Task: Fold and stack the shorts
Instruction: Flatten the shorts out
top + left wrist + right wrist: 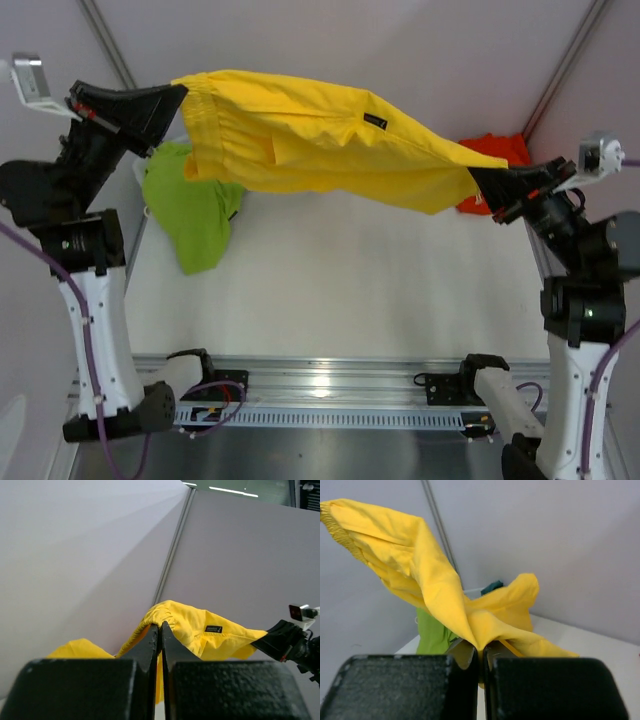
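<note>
Top view: yellow shorts (320,135) hung in the air above the table (340,300), stretched between both arms. Left gripper (180,95) was clamped on a corner of the waistband (197,130). Right gripper (477,182) was clamped on the opposite end and sat lower, so the cloth ran on a slant and sagged in the middle. Small dark label (375,121) faced up. Green shorts (190,215) lay crumpled at the left, partly under the yellow pair. Orange shorts (495,150) sat far right, behind the right gripper

Left wrist view: fingers (150,642) were pressed together with the gathered elastic pinched between them, confirming a real grip that the top view only suggested. Label and right gripper showed beyond. No table or other shorts in this view

Right wrist view: fingers (465,652) were closed on a bunched fold of yellow cloth; couldn't tell whether it was hem or side seam. Green pair showed behind, plus a scrap of teal cloth (492,586) that the top view didn't show

Handling, my read: thin, light and floppy with zero stiffness, so it drapes wherever it isn't held. The weave looked smooth, so probably slippery. Best holds are the thick bits, meaning waistband elastic, hems and seams. Pinching at two corners keeps an edge taut for laying it flat, whereas a single-point grip would just bunch it
</note>
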`<action>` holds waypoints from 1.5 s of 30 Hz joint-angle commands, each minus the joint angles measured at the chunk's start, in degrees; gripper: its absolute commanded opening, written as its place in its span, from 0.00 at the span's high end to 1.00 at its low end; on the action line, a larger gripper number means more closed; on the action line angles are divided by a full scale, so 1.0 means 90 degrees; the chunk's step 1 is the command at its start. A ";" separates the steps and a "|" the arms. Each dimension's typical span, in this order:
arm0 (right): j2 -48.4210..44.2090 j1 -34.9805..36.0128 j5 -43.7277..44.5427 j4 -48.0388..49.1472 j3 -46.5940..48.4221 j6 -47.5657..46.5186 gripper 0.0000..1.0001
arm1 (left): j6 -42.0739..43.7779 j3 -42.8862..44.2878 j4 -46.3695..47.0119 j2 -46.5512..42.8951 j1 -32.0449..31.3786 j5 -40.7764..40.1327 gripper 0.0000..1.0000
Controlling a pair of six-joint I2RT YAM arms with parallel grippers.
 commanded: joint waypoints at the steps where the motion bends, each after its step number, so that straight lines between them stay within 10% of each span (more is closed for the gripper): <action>1: -0.0806 -0.0028 -0.0235 0.0180 -0.0203 -0.0127 1.00 | 0.0486 -0.0299 -0.0262 -0.0906 0.0017 -0.0311 1.00; 12: -0.1356 0.0001 0.0116 -0.0639 0.0226 -0.0303 1.00 | 0.0879 0.0561 -0.1055 -0.1368 0.0007 -0.0343 1.00; 18: -0.0115 -0.0018 0.0927 -0.1920 -0.0592 0.0067 1.00 | 0.0759 -0.1457 -0.0204 -0.0714 -0.0168 -0.0437 1.00; 28: 0.1310 -0.0087 0.1279 0.0168 -0.3436 0.0820 1.00 | 0.1328 -0.3239 0.1326 0.2322 -0.1270 -0.1347 1.00; 45: 0.5851 -0.0321 0.1797 0.1751 -0.1445 0.1054 1.00 | 0.1435 0.1398 0.0538 0.6893 -0.1682 -0.1776 0.99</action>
